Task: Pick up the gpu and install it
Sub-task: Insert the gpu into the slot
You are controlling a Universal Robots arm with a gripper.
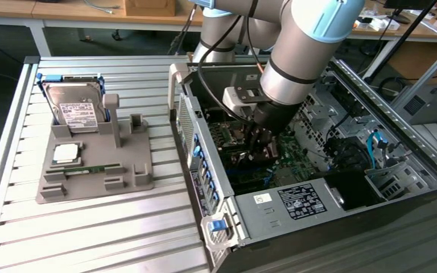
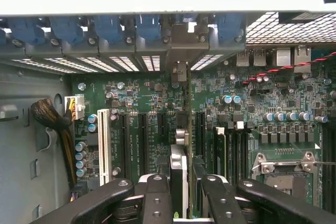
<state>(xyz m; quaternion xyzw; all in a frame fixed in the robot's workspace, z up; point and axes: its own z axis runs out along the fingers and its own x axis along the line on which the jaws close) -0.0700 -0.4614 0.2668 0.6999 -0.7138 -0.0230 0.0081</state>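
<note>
Wrist view: gpu seen edge-on, thin and dark, standing upright on the green motherboard among the black expansion slots, its silver bracket reaching up to the row of blue slot latches at the rear wall of the case. Clamped between the two fingers, one on each face of the card, gripper closed on it from above. Beside the card, a white slot; farther over, an empty processor socket with its metal frame.

Exterior view: gripper reaching down inside the open computer case, which lies on its side at the bench's edge toward the exterior view's right. Card itself hard to make out here behind the gripper. Near the bench's opposite edge, a grey holder tray carrying a silver hard drive standing upright, a processor chip lying flat, and a green memory stick.
</note>
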